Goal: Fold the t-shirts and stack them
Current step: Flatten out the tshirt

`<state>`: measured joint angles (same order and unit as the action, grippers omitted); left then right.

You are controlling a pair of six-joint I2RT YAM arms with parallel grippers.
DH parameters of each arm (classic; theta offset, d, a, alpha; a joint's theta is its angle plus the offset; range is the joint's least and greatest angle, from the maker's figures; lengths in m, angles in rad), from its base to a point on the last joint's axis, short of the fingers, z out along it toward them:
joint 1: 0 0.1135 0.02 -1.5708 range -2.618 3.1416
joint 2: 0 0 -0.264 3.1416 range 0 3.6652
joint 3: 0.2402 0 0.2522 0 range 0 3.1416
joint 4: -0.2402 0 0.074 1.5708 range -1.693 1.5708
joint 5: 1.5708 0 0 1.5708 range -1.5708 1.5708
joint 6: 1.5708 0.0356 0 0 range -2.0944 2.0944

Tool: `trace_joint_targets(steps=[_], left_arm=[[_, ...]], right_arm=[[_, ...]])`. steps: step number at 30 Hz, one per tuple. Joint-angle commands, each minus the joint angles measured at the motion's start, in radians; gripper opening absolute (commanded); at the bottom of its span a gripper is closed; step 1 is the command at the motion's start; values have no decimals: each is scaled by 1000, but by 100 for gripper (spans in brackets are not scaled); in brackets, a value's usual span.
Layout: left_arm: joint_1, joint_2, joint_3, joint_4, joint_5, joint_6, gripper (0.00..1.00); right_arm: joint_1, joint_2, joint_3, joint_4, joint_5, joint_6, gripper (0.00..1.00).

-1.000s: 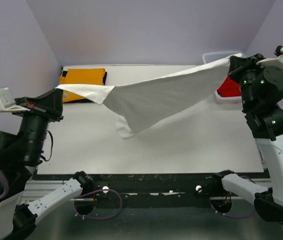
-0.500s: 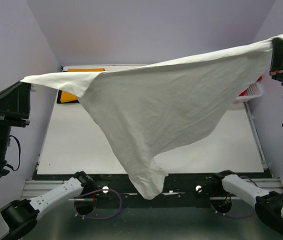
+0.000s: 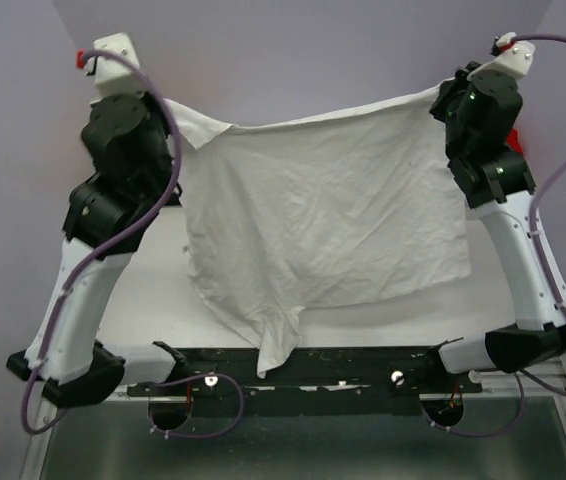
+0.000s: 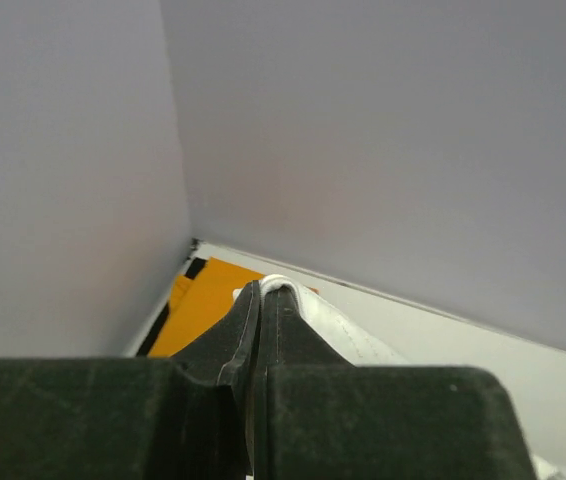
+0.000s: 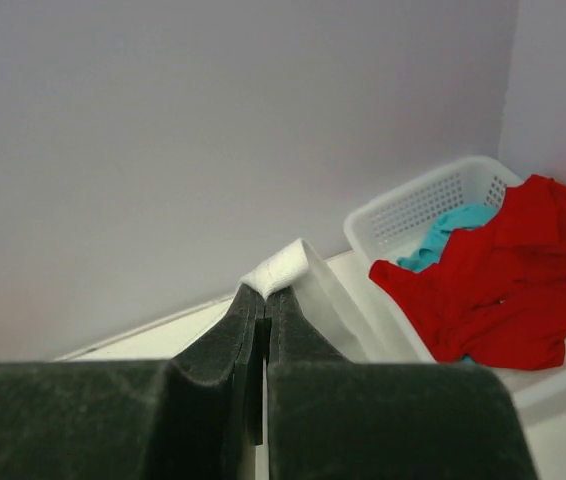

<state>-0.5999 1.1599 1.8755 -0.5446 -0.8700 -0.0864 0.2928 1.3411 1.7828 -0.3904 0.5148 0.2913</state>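
Note:
The large white t-shirt (image 3: 323, 220) hangs spread like a sheet between my two raised grippers, and its lower tip reaches the table's near edge. My left gripper (image 3: 171, 112) is shut on its upper left corner, and a white hem (image 4: 281, 286) folds over the fingertips (image 4: 248, 310). My right gripper (image 3: 443, 100) is shut on the upper right corner (image 5: 281, 266). A folded orange t-shirt (image 4: 203, 310) with a black edge beneath it lies in the far left corner. A red t-shirt (image 5: 508, 285) and a light blue one (image 5: 453, 232) lie in the basket.
The white lattice basket (image 5: 418, 205) stands at the far right by the wall. The white table (image 3: 143, 300) lies under the hanging shirt. Lavender walls close in the back and both sides. A bit of the red shirt (image 3: 515, 140) shows behind the right arm.
Both arms have swung back with the white shirt. It now hangs flatter and squarer between them. Both grips have held.

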Motion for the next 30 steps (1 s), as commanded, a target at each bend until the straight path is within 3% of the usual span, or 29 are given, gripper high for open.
trace_joint_targets(steps=[1,7,12,17,21,23,25,30], left_arm=[[139,196,248,-64,-43,46,0],[228,408,607,-111,32,110,0],[229,354,509,-3,26,164,0],[228,235,249,7,46,69,0],[228,101,-96,-1,172,-70,0],[226,32,-276,-48,186,-228,0],[222,-40,-478,-66,286,-350,0],[148,-188,-882,-58,383,-637,0]], right_arm=[[-9,101,39,150,121,-78,1],[-18,209,154,263,151,-146,1],[-18,181,113,305,134,-166,1],[-18,78,-109,349,119,-167,1],[-19,5,-303,379,133,-183,1],[-18,-39,-409,378,152,-163,1],[-18,-90,-533,357,148,-112,1],[-19,-204,-805,269,61,78,1]])
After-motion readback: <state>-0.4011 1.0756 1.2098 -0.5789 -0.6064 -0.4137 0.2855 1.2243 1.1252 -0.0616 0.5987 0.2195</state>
